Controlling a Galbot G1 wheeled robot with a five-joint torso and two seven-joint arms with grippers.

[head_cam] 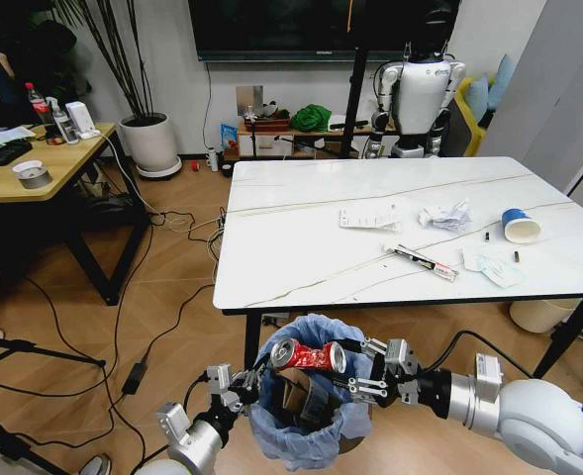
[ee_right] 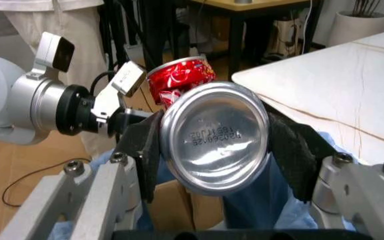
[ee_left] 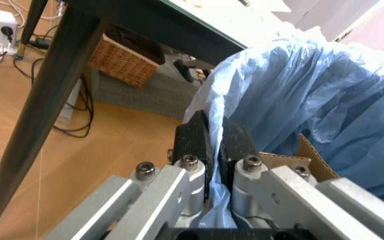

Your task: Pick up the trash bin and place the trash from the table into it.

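Observation:
The trash bin (head_cam: 311,421), lined with a crinkled light-blue bag (ee_left: 312,95), hangs just in front of the table's (head_cam: 291,257) near edge. My left gripper (head_cam: 240,384) is shut on the bin's rim (ee_left: 213,150). Folded brown cardboard (head_cam: 299,394) sits inside it. My right gripper (head_cam: 365,374) is shut on a crushed red can (head_cam: 308,354), held sideways over the bin's mouth, its silver base (ee_right: 213,137) between the fingers (ee_right: 145,145). On the table lie a printed sheet (head_cam: 368,219), crumpled white paper (head_cam: 445,216), a blue-and-white cup (head_cam: 520,226), a thin wrapper (head_cam: 422,261) and a white scrap (head_cam: 491,265).
A tan wooden desk (head_cam: 44,163) stands to the left, with cables on the floor between. A black table leg (ee_left: 45,100) is close to the bin. A cream bin (head_cam: 543,315) sits under the table's right side. Another robot (head_cam: 420,94) stands behind the table.

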